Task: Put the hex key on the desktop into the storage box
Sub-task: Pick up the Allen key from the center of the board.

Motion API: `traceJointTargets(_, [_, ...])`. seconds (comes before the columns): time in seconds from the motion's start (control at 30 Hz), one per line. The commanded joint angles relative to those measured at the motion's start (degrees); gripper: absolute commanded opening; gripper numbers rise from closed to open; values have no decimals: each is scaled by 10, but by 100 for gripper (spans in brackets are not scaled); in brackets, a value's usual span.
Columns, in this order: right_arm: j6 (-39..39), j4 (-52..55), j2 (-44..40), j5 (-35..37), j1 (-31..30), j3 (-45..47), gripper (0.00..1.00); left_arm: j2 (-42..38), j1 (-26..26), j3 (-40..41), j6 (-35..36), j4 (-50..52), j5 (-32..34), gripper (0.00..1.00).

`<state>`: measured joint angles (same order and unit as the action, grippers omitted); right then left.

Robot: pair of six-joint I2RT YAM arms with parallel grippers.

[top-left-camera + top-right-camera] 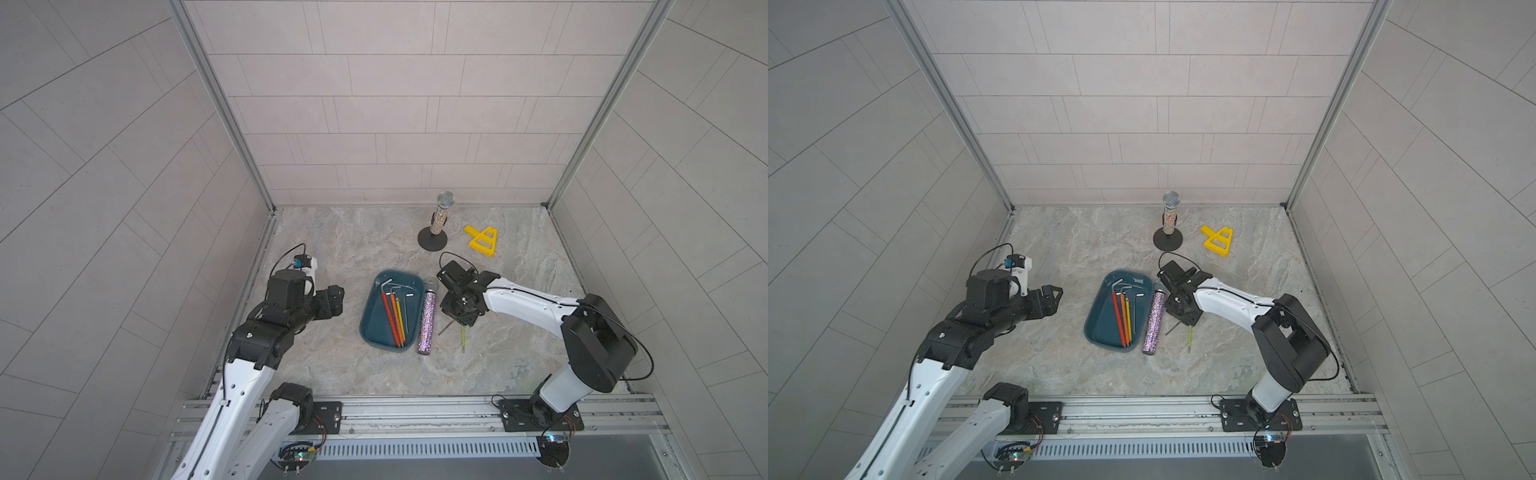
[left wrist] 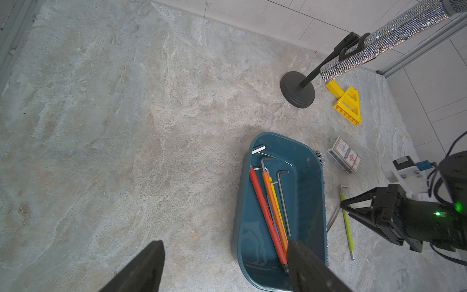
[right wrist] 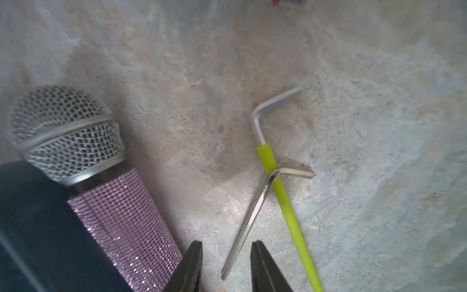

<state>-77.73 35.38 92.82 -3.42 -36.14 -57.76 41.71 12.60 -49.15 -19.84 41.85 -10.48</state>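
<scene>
Lying flat beside the tub: glittery pink microphone [image 1: 427, 322]. Upright on a stand: silver microphone [image 1: 440, 214]; just beside, yellow bracket [image 1: 482, 240]. Small patterned card box [image 2: 344, 158].

This is a robot test cell in a lab, not a home or a shop: a stone-patterned counter [image 1: 332, 249] is closed in on three sides by pale tiled panels [image 1: 395, 104] held in aluminium corner posts [image 1: 224, 104]. Two white-and-black arms are bolted to a slotted aluminium rail [image 1: 415, 409] along the counter's front edge, with bare wiring and small circuit boards [image 1: 552, 439] at their bases. The things set out are a mixed lot of props: a teal storage box [image 1: 370, 320] of hex keys, two glittery microphones [image 1: 427, 322], a yellow plastic piece [image 1: 482, 241].
</scene>
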Motion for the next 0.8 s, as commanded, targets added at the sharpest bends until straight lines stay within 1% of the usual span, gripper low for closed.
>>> traceJointTargets(0.0, [-31, -7, 3, 15, 2, -1, 37, -5, -3, 6, 7, -6, -1, 83])
traceJointTargets(0.27, [-42, 13, 2, 31, 1, 11, 39, -5, -3, 6, 6, -6, -1, 84])
traceJointTargets(0.63, [-52, 9, 24, 21, 3, 19, 41, -7, -4, 6, 7, -6, -1, 84])
traceJointTargets(0.77, [-40, 5, 42, 17, 3, 8, 40, -6, -4, 7, 7, -7, -3, 83])
